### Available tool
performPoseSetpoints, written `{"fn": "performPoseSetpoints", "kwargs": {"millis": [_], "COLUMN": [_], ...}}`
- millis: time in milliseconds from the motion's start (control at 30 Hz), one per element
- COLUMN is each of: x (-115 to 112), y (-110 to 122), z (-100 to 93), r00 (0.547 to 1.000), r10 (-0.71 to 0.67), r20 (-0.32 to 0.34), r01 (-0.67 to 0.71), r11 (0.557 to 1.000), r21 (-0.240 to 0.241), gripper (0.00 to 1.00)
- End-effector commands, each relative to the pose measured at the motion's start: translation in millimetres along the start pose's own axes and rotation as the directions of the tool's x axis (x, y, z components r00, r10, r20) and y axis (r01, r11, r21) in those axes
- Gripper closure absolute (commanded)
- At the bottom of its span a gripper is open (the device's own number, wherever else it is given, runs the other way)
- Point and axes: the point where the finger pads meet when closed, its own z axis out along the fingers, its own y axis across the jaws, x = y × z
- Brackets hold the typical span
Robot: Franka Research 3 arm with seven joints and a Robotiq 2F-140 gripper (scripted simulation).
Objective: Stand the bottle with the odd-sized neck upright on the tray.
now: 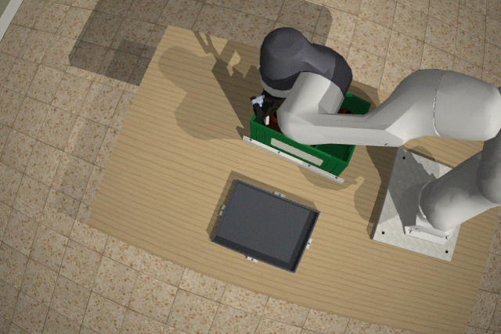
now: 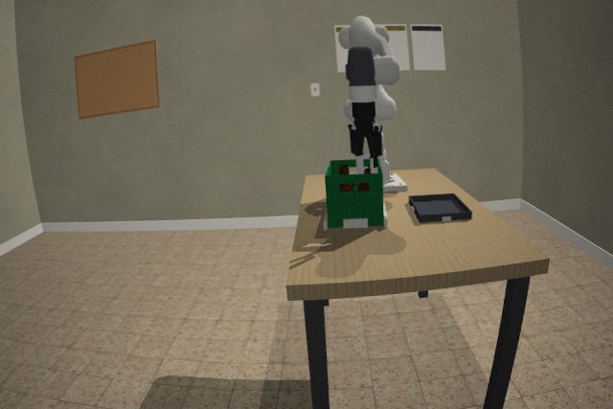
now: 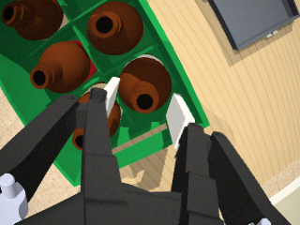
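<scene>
- Pincer (image 1: 273, 111) (image 2: 367, 165) (image 3: 143, 97): part open, gripping nothing; its pads stand apart over one end of the crate (image 1: 258, 130) (image 2: 353, 206) (image 3: 188, 89).
- Bottle (image 1: 272, 124) (image 3: 152, 81) in the end cell on the tray side: its mouth lies between the pads in the wrist view, with a gap showing to each. Any contact lower down cannot be told.
- Its long axis looks upright, so the approach should run down along it; the pads face each other across the crate's short width.
- Inner pad sits between this bottle and its neighbour (image 3: 110, 113). Judgement: that side is the tight one, and a sideways drift could nudge the neighbour.
- Whether this is the odd neck: cannot tell. All five are in the crate.
- Tray (image 1: 263, 223) (image 2: 440, 206) (image 3: 258, 19): beyond the crate's long side, apart from it on the table (image 1: 161, 160) (image 2: 420, 246) (image 3: 234, 94). If this bottle proves odd, lift straight up past the rim first, then across.
</scene>
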Motion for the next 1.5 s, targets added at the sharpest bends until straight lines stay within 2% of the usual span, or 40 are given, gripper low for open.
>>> {"fn": "performPoseSetpoints", "kwargs": {"millis": [0, 533, 1467], "x": [-1, -1, -1], "y": [2, 2, 2], "z": [5.0, 14.5, 15.1], "r00": [1.0, 1.0, 1.0], "r10": [0.004, 0.004, 0.004], "r20": [0.007, 0.007, 0.007], "r01": [-0.004, -0.004, -0.004], "r11": [1.0, 1.0, 1.0], "r21": [-0.001, -0.001, -0.001], "gripper": [0.56, 0.56, 0.56]}}
